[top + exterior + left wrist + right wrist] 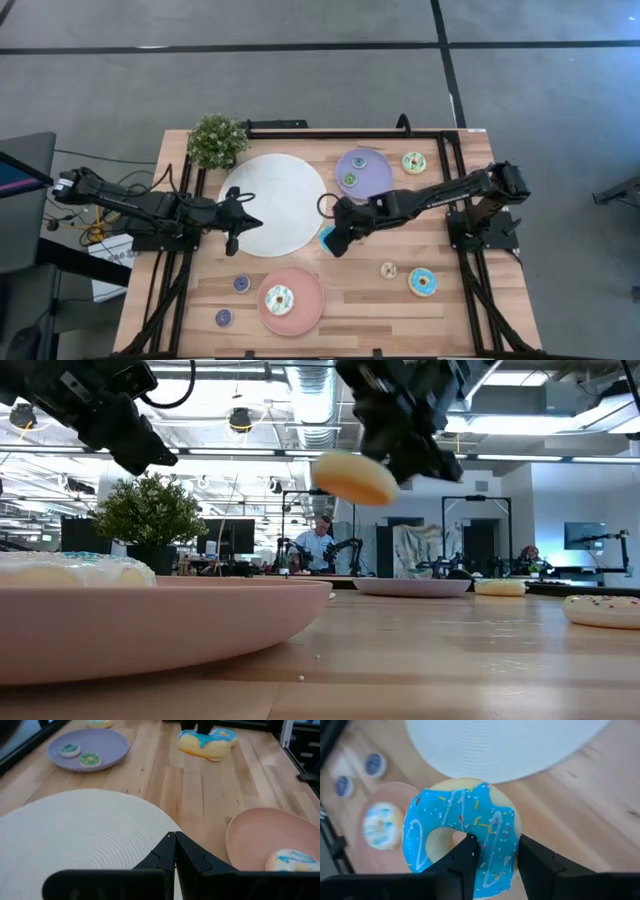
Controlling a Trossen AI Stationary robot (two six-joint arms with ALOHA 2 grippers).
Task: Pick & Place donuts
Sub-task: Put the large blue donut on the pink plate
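We see the right pincer (492,852) grasping a blue-iced sprinkled donut (462,832) above the counter (470,300), between the white plate (280,200) and pink plate (305,300). The left pincer (175,847) hovers clenched over the white plate's edge. The arm hides most of the donut from above.

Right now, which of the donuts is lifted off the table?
The blue-iced sprinkled donut, shut in the right gripper beside the white plate. All the other donuts lie on plates or the table.

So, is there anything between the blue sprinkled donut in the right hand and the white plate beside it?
Nothing visible does. The right hand holds the blue sprinkled donut lifted off the table, right by the white plate's edge, and that plate's surface is bare.
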